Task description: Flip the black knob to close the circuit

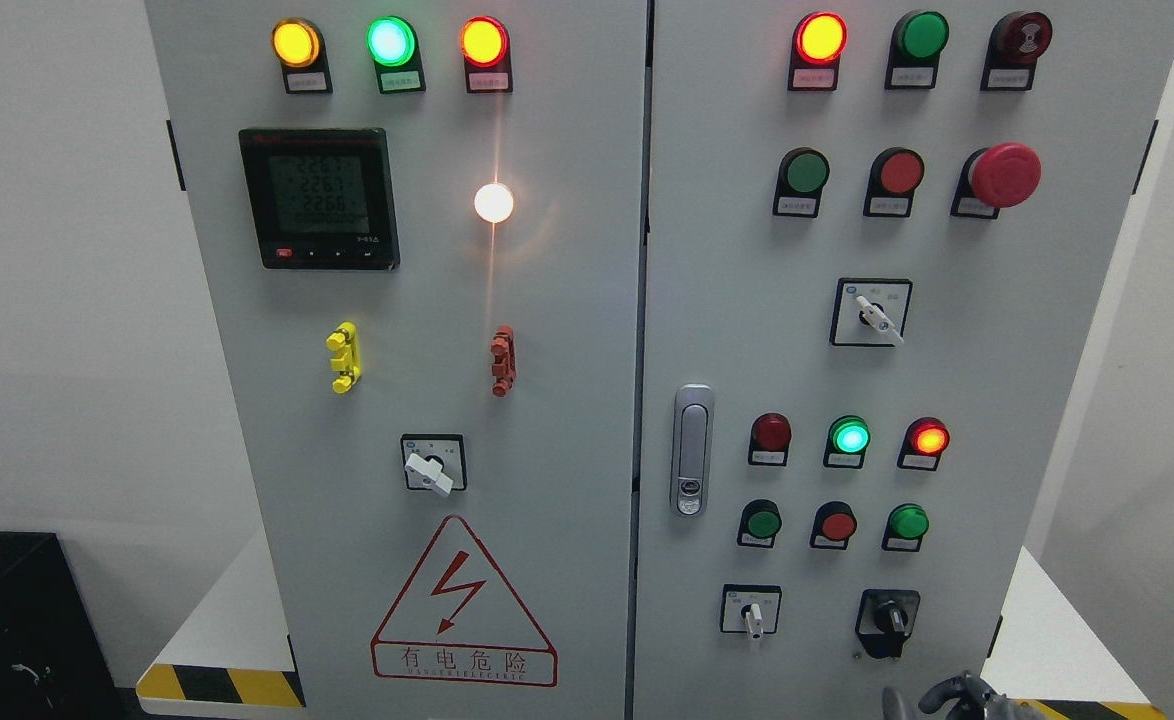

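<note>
The black knob sat low on the right door of the cabinet, in the bottom row, just right of a white-handled selector. Nearest the camera, at the bottom edge just below and slightly right of the knob, the right hand showed only as a few dark, curved finger parts; they held nothing, but whether they were spread or curled could not be told from so small a glimpse. The hand lay near the knob and apart from it, so the reach looked barely begun. The left hand was out of view. The chief risk seemed to be the crowding: the white-handled selector stood close on the left, and a row of three pushbuttons, the green one straight above the knob, sat just over it. A hand rising off line might nudge a button or turn the wrong switch and change a live circuit. A loose grip could also slip off the small knob and leave it half turned. Farther up the door stood lit indicator lamps, another white selector and a red mushroom stop button, all well clear of the hand.
</note>
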You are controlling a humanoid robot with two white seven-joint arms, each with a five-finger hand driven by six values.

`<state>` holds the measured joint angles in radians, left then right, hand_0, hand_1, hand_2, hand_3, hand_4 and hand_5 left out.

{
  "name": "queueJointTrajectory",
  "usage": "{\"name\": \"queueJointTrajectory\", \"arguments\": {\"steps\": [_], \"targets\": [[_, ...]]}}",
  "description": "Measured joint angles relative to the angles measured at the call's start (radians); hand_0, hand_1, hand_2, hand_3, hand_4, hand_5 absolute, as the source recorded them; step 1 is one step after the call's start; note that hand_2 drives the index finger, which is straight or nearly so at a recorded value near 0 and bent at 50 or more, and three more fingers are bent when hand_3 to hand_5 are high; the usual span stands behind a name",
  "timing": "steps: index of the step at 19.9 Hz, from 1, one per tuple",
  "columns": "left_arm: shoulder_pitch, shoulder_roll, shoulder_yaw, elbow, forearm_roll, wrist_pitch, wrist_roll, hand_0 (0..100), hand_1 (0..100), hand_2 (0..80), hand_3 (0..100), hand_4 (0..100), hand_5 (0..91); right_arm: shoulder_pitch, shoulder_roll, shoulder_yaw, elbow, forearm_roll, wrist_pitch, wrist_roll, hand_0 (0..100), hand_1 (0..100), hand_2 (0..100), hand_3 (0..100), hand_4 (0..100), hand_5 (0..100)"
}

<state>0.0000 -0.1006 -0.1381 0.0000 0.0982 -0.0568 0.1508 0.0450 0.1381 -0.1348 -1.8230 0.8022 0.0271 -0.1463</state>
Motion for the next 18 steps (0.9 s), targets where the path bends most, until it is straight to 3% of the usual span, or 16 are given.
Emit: {"name": "queueJointTrajectory", "arguments": {"steps": [3, 9, 18], "targets": [[0.0, 0.0, 0.0, 0.0, 0.0, 0.0, 0.0, 12, 56, 0.0, 0, 0, 0.0, 0.033, 0.0, 0.02, -0.021, -0.13, -0.042, -0.002, 0, 0, 23, 43, 44, 31], [0.0, 0.0, 0.0, 0.0, 0.0, 0.0, 0.0, 12, 56, 0.0, 0, 0, 0.0, 0.087, 0.0, 0.067, -0.05, -0.366, -0.174, -0.003, 0, 0, 20, 41, 40, 29], [0.0, 0.0, 0.0, 0.0, 0.0, 0.0, 0.0, 12, 56, 0.0, 0, 0, 0.0, 0.139, -0.001, 0.105, -0.074, -0.669, -0.207, 0.009, 0, 0, 11, 30, 28, 18]]}}
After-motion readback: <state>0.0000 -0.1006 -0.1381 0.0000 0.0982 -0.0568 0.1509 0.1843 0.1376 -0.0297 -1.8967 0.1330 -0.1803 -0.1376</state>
